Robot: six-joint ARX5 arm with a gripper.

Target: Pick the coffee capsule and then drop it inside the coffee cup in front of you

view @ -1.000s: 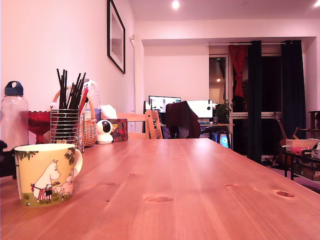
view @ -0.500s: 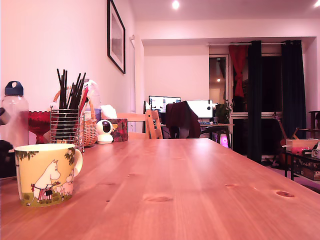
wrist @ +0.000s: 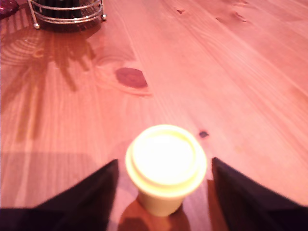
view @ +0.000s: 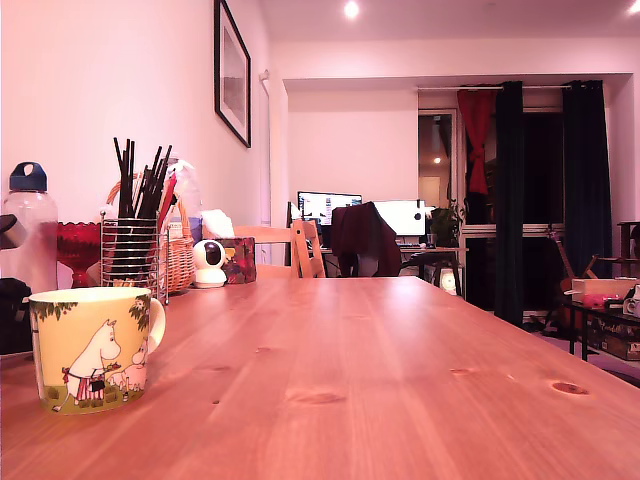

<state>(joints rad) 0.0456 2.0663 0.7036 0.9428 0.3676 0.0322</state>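
In the wrist view the coffee capsule (wrist: 166,163), pale yellow with its wide round end up, stands on the wooden table (wrist: 250,86). My gripper (wrist: 163,162) is open around it; one dark finger (wrist: 89,195) sits on each side with a gap to the capsule. The coffee cup (view: 92,348), a pale yellow mug with white cartoon figures and green leaves, stands at the exterior view's lower left. That view shows only dark and grey arm parts (view: 12,310) at its left edge, behind the cup. The capsule is hidden there.
A wire-mesh holder of black sticks (view: 133,252) stands behind the cup, and its base (wrist: 67,13) shows in the wrist view. Beside it are a clear bottle with a blue cap (view: 28,235), a wicker basket (view: 181,262) and a small white camera (view: 208,263).
At the exterior view's left edge, a grey arm part has come into view and the dark part has shifted slightly rightward. The cup has not moved.
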